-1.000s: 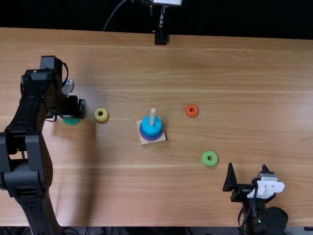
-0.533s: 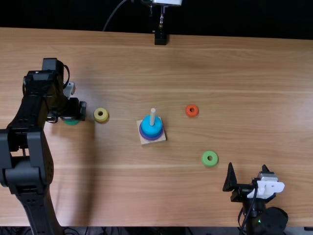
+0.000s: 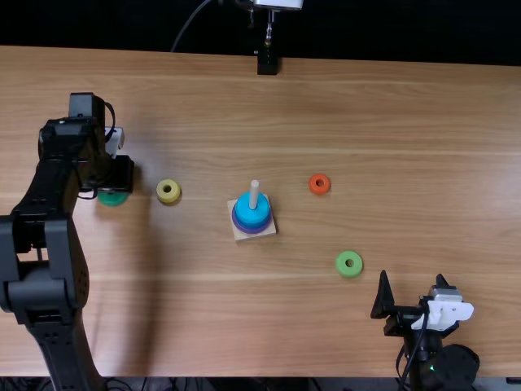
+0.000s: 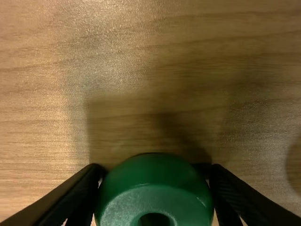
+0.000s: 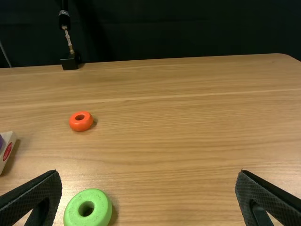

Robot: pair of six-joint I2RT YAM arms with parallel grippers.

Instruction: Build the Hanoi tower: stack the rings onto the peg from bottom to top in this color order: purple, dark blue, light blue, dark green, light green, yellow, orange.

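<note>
Gripping the dark green ring (image 3: 112, 199), the left hand (image 3: 117, 177) is low over the desk (image 3: 391, 147), its black fingers (image 4: 80, 190) set against opposite sides of the ring. The left wrist view looks down on the ring between the two fingertips of that hand (image 4: 155, 169), its round hole facing up. Whether its underside touches the desk I cannot tell.

Just to the right of the left hand lies the yellow ring (image 3: 168, 199), flat and apart from the ring in the grip. Farther right of that hand, and a bit nearer to the robot, is the pale square base (image 3: 272, 230). The pale peg (image 3: 254, 195) stands up from it, its upper part bare. Around the peg sits the light blue ring (image 3: 251, 213), with the rim of the purple ring (image 3: 251, 231) below it; whether a dark blue ring lies between them I cannot tell.

The right hand (image 3: 412, 275) is open, its two fingers (image 5: 270, 195) spread wide apart with nothing between their tips. Near this hand, to its left, the light green ring (image 3: 349, 271) lies flat on the desk. The orange ring (image 3: 319, 191) lies beyond the right hand and farther to its left, between that hand and the peg from side to side, well apart from both.
</note>
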